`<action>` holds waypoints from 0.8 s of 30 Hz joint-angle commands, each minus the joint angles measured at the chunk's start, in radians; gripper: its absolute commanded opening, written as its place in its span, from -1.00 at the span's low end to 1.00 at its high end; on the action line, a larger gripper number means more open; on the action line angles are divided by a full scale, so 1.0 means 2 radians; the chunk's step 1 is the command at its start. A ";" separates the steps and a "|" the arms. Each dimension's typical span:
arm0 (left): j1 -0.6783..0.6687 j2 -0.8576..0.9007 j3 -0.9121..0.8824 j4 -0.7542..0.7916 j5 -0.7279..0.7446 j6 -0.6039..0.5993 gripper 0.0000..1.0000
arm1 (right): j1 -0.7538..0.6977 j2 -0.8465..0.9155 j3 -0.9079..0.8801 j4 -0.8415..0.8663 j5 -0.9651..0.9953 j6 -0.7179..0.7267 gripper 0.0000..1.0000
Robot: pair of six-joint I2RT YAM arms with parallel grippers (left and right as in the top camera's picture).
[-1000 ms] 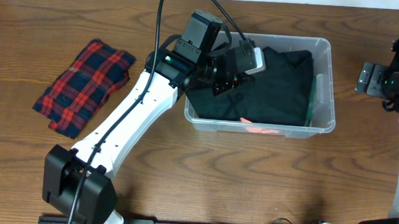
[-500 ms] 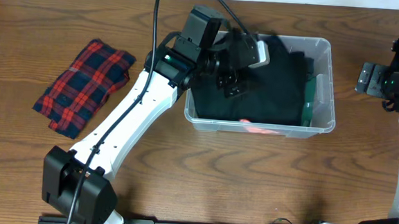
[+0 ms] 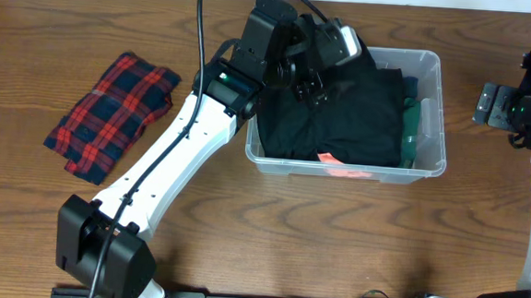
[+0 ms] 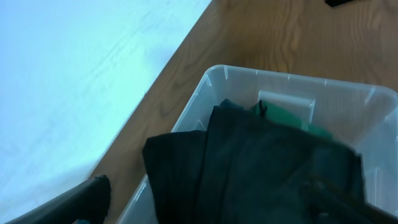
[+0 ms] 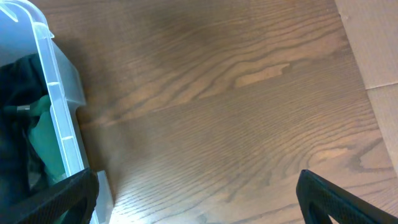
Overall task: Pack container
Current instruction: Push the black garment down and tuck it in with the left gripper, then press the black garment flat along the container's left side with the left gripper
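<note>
Clear rectangular plastic container (image 3: 439, 113) sits mid-right on brown wooden table (image 3: 334, 236), black folded cloth (image 3: 341, 121) inside; left gripper (image 3: 308, 82) above its far-left corner, jaws apart, empty; right gripper (image 5: 199, 199) off to its right, jaws apart.

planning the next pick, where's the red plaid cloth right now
In the overhead view the red plaid cloth lies on the table at the left, beyond the left arm from the container.

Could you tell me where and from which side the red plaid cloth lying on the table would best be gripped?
Probably take the plaid cloth from straight above, at its end nearest the container. It lies flat and folded on the table, so a top-down pinch across its narrow width should gather the layers.
</note>
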 commanded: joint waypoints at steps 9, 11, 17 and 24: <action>-0.002 0.011 0.012 0.020 -0.009 -0.094 -0.88 | -0.001 0.001 0.003 -0.001 0.007 0.005 0.99; -0.002 0.024 0.012 0.031 -0.032 -0.117 -0.88 | -0.001 0.001 0.003 -0.001 0.007 0.005 0.99; -0.002 0.074 0.012 0.050 -0.067 -0.149 -0.88 | -0.001 0.001 0.003 -0.001 0.007 0.005 0.98; -0.006 0.149 0.012 0.069 -0.071 -0.155 -0.88 | -0.001 0.001 0.003 -0.001 0.007 0.005 0.98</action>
